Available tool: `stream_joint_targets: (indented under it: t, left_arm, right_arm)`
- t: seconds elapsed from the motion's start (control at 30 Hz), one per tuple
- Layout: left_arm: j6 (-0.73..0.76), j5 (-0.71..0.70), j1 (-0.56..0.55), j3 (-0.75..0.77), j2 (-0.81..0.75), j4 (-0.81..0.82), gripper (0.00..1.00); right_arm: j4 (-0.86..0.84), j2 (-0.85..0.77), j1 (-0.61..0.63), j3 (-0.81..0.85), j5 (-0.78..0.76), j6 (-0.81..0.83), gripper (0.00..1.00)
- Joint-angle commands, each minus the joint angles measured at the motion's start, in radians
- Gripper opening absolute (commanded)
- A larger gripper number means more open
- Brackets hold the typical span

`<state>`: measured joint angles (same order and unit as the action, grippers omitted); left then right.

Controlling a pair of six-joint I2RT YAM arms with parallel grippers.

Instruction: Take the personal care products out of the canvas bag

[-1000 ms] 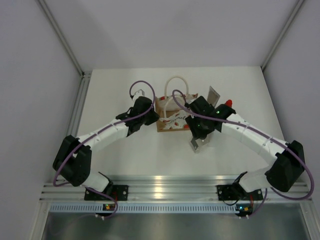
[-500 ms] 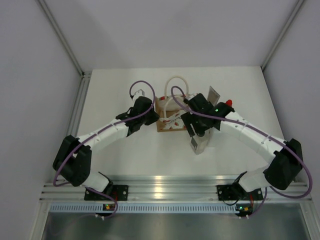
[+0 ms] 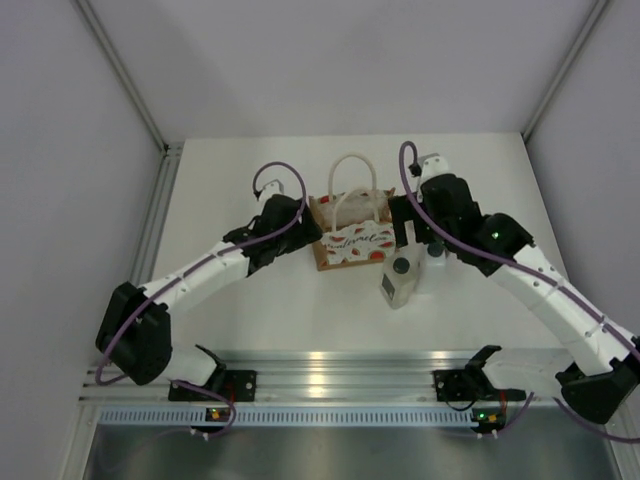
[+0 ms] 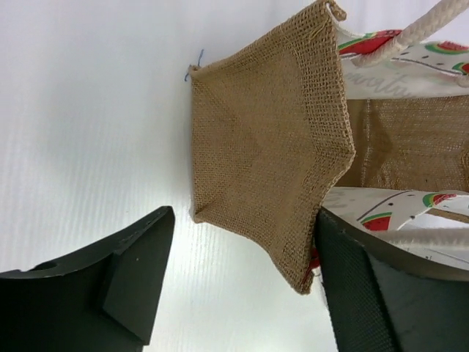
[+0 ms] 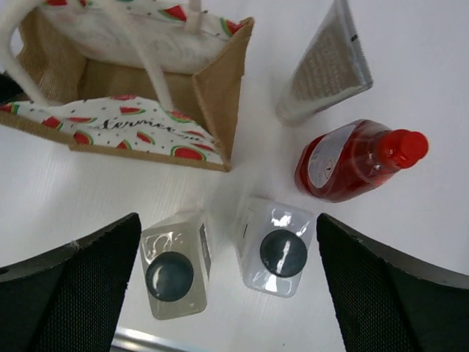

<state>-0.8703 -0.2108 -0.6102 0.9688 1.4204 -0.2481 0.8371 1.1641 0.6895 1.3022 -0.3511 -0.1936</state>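
Canvas bag (image 5: 220, 95) looks empty on the tabletop (image 5: 440, 88). Squeeze tube (image 5: 326, 70), red bottle (image 5: 344, 161) and two white bottles (image 5: 277, 253) are grouped at its four o'clock (clear of the opening). Left claw (image 4: 242, 242) straddles the bag's side, spread wide. Right claw (image 5: 229, 220) hovers wide. Neither grips anything.

White table (image 3: 300, 310) with aluminium rail (image 3: 330, 366) along its near edge.

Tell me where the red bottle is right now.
Right wrist view: the red bottle sits right of the canvas bag, between the squeeze tube above and a white bottle below.
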Motion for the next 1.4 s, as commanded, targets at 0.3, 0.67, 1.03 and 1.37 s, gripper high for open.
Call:
stream_joint_targets:
  t: [0.3,0.67,1.03,1.37]
  left_arm:
    - [0.166,-0.401,-0.002,0.108,-0.351,-0.312,0.99]
    - [0.436,-0.415,-0.002,0.038,-0.797,-0.442,0.99]
    - [0.468,-0.645,0.007,-0.054,-0.943,-0.436,0.98]
    - [0.485,-0.280,0.377,-0.091,-0.908,-0.335,0.98]
  right_arm:
    - [-0.139,-0.317,-0.182,-0.199,-0.253,-0.043,0.99]
    - [-0.122,-0.560,-0.180,-0.334,-0.293,-0.024,0.99]
    - [-0.122,-0.698,-0.176,-0.370,-0.302,0.034,1.00]
    - [-0.122,-0.695,-0.174,-0.380,-0.298,0.023,1.00]
